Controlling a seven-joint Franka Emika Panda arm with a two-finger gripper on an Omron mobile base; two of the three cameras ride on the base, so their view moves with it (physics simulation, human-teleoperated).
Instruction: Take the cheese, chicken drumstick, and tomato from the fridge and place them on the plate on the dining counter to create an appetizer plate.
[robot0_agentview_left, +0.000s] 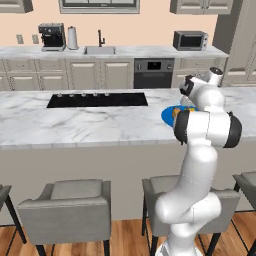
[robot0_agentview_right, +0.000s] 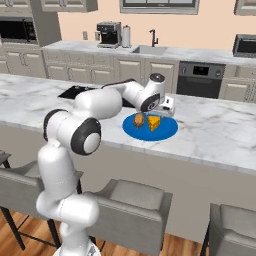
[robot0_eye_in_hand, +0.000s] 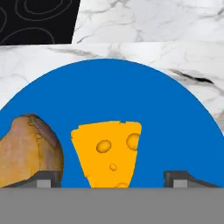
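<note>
Two of three foods lie on the flat round bright blue plate (robot0_agentview_right: 150, 127) on the white marble worktop (robot0_agentview_right: 220, 135): the yellow-orange holed cheese wedge (robot0_eye_in_hand: 107, 151) and, just beside it, the brown chicken drumstick (robot0_eye_in_hand: 28, 151). The tomato remains to fetch, I judge. The gripper (robot0_eye_in_hand: 113, 177) hangs over the plate, tips apart, cheese between them.

A bright blue round plate (robot0_agentview_right: 169, 131) lies flat on the white grey-veined marble dining counter (robot0_agentview_right: 220, 131), directly beneath the gripper (robot0_eye_in_hand: 111, 177). On it, between the two spread fingertips, lies a yellow-orange cheese wedge (robot0_eye_in_hand: 108, 150) with round holes, its narrow end pointing toward the hand. Just beside it, by one fingertip, lies the brown-and-tan chicken drumstick (robot0_eye_in_hand: 27, 149), also on the plate.
</note>
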